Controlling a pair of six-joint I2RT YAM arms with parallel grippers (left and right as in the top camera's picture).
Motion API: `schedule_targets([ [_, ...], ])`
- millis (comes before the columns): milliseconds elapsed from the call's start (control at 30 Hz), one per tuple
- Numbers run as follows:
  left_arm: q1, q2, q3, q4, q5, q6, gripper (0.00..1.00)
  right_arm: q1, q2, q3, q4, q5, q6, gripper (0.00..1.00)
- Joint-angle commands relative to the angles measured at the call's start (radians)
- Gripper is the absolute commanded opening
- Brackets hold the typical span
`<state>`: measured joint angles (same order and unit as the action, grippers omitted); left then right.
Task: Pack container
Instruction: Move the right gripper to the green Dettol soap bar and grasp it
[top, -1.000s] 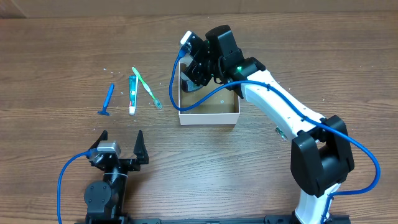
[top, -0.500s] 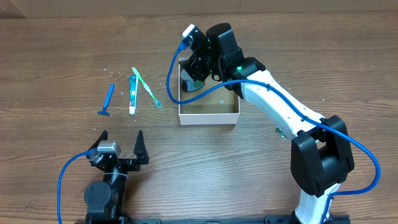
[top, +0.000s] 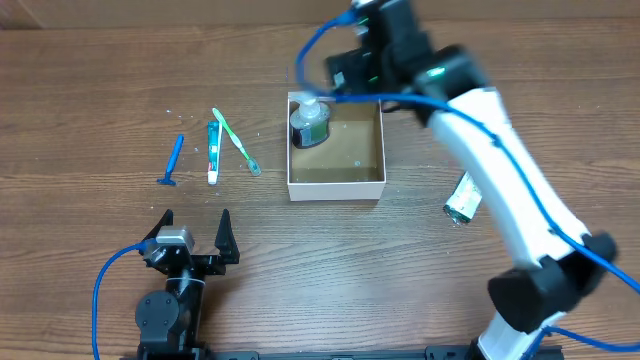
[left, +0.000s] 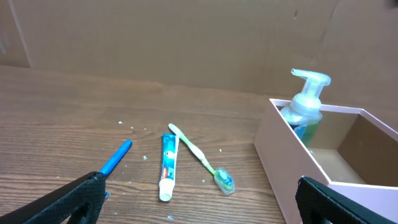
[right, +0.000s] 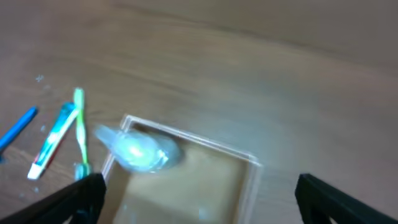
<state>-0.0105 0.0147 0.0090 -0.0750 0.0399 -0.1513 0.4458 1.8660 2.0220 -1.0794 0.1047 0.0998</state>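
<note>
- Container (top: 336, 188) is sitting on the bench (top: 100, 80) toward the back middle, open top facing up, with its white walls and brown cardboard floor showing.
- Pump soap bottle (top: 308, 126) is standing upright inside it, tucked into the far-left corner, and its pump head is poking up above the wall.
- Right fingers (right: 74, 198) are hanging above the container, spread wide and gripping nothing. From overhead that arm is looking pretty blurry as it's crossing the box's far edge.
- Green toothbrush (top: 236, 142) is lying flat on the bench near the container's left wall, with a toothpaste tube (top: 213, 152) lying just beside it. Can't tell if those two are touching at the top.
- Blue tool (top: 174, 162) is lying a bit further left, apart from both.
- Small bottle (top: 463, 197) is lying on its side to the right of the container, not touching it.
- Left fingers (left: 68, 200) are hanging well above the bench near the front edge, well apart from everything, splayed wide and holding nothing.
</note>
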Motion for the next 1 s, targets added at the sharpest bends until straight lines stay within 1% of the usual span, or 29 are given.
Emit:
schedule_targets([
  [0, 0.011, -0.010, -0.004, 0.000, -0.006, -0.003, 1.00, -0.100, -0.039, 0.081, -0.161, 0.072, 0.135, 1.00],
  [233, 0.011, -0.010, -0.004, 0.000, -0.006, -0.003, 1.00, -0.288, -0.039, 0.058, -0.358, -0.108, 0.137, 1.00],
  [267, 0.011, -0.010, -0.004, 0.000, -0.006, -0.003, 1.00, -0.317, -0.039, 0.051, -0.378, -0.107, 0.152, 1.00],
  [333, 0.011, -0.010, -0.004, 0.000, -0.006, -0.003, 1.00, -0.374, -0.039, 0.022, -0.398, -0.109, 0.226, 1.00],
  [433, 0.011, -0.010, -0.004, 0.000, -0.006, -0.003, 1.00, -0.451, -0.039, -0.072, -0.396, -0.142, 0.297, 1.00],
  [567, 0.011, -0.010, -0.004, 0.000, -0.006, -0.003, 1.00, -0.510, -0.039, -0.272, -0.315, -0.145, 0.336, 0.99],
  [733, 0.011, -0.010, -0.004, 0.000, -0.006, -0.003, 1.00, -0.518, -0.039, -0.529, -0.145, -0.152, 0.348, 0.98],
  [900, 0.011, -0.010, -0.004, 0.000, -0.006, -0.003, 1.00, -0.519, -0.039, -0.694, -0.020, -0.164, 0.373, 0.97],
  [967, 0.011, -0.010, -0.004, 0.000, -0.006, -0.003, 1.00, -0.519, -0.039, -0.725, 0.010, -0.171, 0.377, 0.97],
])
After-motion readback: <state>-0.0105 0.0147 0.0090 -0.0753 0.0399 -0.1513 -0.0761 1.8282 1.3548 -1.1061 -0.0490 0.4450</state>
